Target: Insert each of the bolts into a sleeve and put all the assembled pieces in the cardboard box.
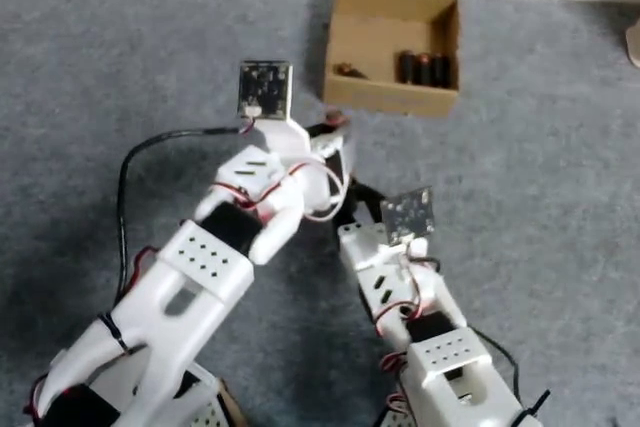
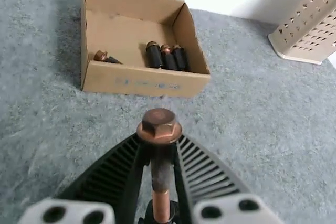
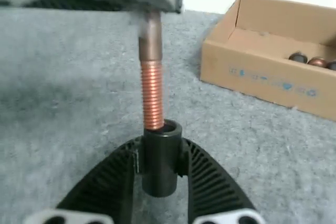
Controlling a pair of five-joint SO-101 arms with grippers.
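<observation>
While your left gripper (image 2: 160,146) pinches the coppery hex-head bolt (image 2: 159,128), your right gripper (image 3: 160,148) clamps the smooth black cylindrical sleeve (image 3: 160,163), threaded tip at its mouth.

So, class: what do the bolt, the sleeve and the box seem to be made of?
The bolt: probably metal, copper-coloured sheen, cut threads. The sleeve: smooth black, plastic or coated metal, unclear. The box: matte brown cardboard, thin folded walls.

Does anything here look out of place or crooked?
Nothing broken or spilled. In the box, one assembled piece lies apart from the other three, at an angle. The bolt meets the sleeve fairly straight.
</observation>
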